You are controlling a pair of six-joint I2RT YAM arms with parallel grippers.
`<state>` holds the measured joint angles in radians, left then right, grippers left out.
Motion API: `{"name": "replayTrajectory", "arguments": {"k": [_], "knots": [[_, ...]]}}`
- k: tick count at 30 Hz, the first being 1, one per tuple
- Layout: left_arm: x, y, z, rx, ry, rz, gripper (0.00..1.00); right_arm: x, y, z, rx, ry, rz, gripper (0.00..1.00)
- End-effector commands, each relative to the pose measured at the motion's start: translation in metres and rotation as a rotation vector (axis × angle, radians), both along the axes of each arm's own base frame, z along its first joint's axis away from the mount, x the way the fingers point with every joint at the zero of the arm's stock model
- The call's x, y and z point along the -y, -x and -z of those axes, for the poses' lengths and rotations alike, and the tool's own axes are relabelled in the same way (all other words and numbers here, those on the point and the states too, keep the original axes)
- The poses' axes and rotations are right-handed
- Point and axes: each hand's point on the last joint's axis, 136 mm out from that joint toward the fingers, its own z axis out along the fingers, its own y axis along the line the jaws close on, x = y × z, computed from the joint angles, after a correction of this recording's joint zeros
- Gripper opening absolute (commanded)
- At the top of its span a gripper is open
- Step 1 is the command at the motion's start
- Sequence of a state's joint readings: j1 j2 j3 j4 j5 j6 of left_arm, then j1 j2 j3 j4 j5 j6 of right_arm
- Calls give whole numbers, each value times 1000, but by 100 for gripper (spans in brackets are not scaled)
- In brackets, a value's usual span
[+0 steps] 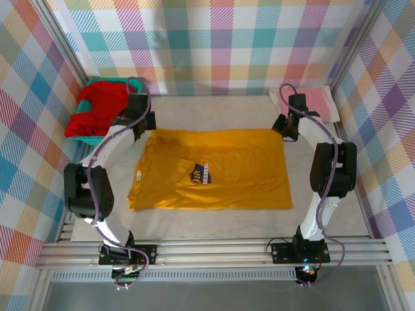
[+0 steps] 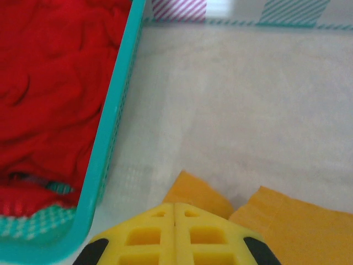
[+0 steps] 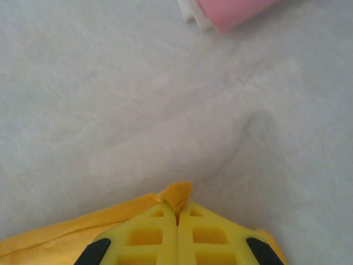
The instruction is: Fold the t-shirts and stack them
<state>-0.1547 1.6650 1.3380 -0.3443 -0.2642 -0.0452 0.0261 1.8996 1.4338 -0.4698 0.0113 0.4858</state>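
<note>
Both arms reach forward from their bases at the near edge, elbows bent outward. Left arm (image 1: 107,152) angles up and right, with its wrist far-left over the table. Right arm (image 1: 327,155) mirrors it, elbow out right, wrist far-right. Left gripper (image 1: 149,127) points down at the table surface. On the left wrist view, the left gripper (image 2: 174,205) has its yellow fingers (image 2: 143,234) pressed together, pinching a corner of the mustard-yellow t-shirt (image 2: 298,221). Right gripper (image 1: 284,127) also points down. On the right wrist view, the right gripper (image 3: 177,207) has its jaws closed tight, with a shirt corner nipped at the tips.
</note>
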Motion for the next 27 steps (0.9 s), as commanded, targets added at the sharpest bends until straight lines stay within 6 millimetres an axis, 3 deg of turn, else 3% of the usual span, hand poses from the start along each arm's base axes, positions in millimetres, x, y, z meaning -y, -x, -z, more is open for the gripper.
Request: {"name": "replayTrajectory", "arguments": {"k": [1, 5, 12, 16, 21, 27], "knots": [[-3, 14, -4, 46, 24, -30, 0, -3, 4, -12, 45, -38, 11, 0], [-6, 23, 4, 28, 18, -40, 0, -5, 7, -18, 51, -52, 8, 0], [-3, 36, -3, 50, 61, -43, 0, -6, 19, -35, 74, -71, 24, 0], [-6, 55, 8, 24, 81, -61, 0, -5, 38, -24, 51, -76, 38, 0], [-19, 82, 33, -20, 49, -117, 0, -2, 65, 4, 1, -72, 63, 0], [-21, 97, 45, -50, 55, -126, 0, 2, 73, 16, -29, -52, 71, 0]]}}
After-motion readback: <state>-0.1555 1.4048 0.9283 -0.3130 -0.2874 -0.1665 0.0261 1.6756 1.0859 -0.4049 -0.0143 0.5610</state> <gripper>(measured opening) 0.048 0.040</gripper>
